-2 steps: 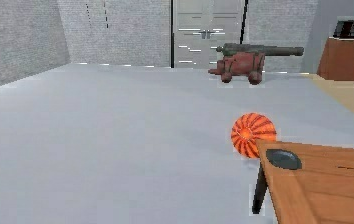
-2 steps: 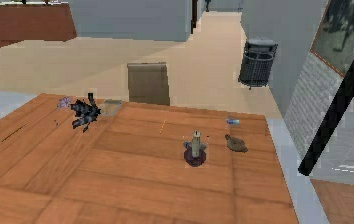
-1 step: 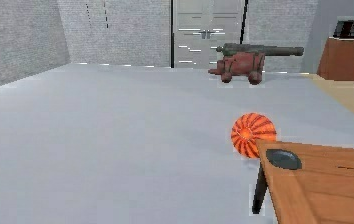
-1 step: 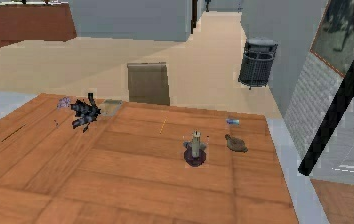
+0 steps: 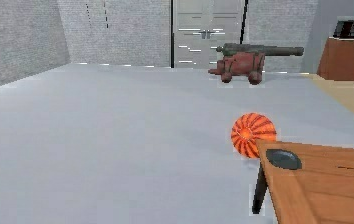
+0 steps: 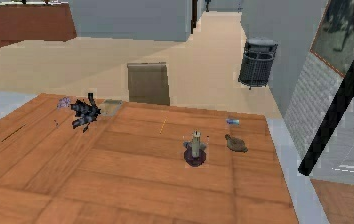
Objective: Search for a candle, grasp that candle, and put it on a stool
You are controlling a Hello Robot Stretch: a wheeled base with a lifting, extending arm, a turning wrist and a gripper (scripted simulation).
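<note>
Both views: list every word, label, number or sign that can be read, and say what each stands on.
None: no readable text.
The orange striped ball, the black mesh bin and the plain brown wooden tabletop bear no lettering.
The dark framed picture on the wall: any marks are too small to read.

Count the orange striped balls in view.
1. The orange striped ball lies on the pale grey floor at the forward view's right, just beyond the corner of the wooden table. Others could be hidden behind the table.
</note>
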